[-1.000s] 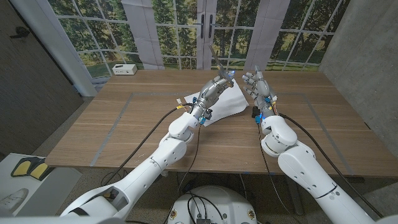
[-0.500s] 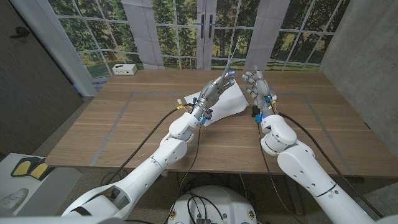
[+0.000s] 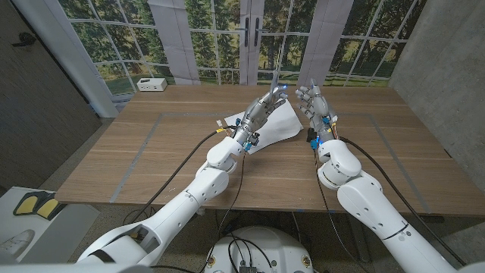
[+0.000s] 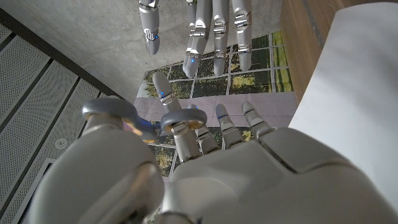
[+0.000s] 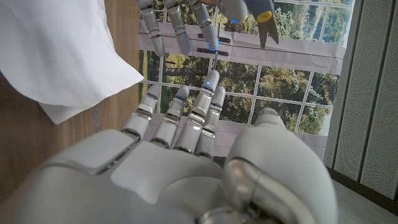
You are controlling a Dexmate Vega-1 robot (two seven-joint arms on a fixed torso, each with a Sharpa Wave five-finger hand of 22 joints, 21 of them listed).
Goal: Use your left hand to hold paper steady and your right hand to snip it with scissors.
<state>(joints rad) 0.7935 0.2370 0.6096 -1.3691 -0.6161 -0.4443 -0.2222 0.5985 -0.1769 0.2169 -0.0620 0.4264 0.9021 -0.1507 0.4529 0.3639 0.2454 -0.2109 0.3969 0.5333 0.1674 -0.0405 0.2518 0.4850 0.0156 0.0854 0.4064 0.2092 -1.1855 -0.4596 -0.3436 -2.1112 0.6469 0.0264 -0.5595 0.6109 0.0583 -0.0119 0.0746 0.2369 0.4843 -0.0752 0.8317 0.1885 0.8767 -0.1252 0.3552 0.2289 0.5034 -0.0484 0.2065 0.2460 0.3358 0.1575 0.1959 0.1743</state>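
Over the far middle of the counter (image 3: 151, 152), from the head camera: finds the left robot hand (image 3: 264, 108) raised above the paper (image 3: 284, 125), fingers closed round what look like scissors (image 3: 274, 78), blade pointing up. Finds the right robot hand (image 3: 311, 101) just beside it, upright, fingers apart, holding nothing. Shows both hands about where they were a second ago, but the blade tip swung toward the right hand and then partly back.

From the left wrist: looks along the left robot hand (image 4: 249, 168), something yellowish pinched at the thumb, toward the spread fingers of the right robot hand (image 4: 211, 31), with the paper (image 4: 354, 93) lying alongside.

From the right wrist: shows the open right robot hand (image 5: 180, 162) facing the left robot hand (image 5: 180, 25), the scissors (image 5: 264, 18) beside its fingers, the paper (image 5: 56, 56) lying uncut.

Suggests the left hand working the scissors in place, probably; no snip begun.
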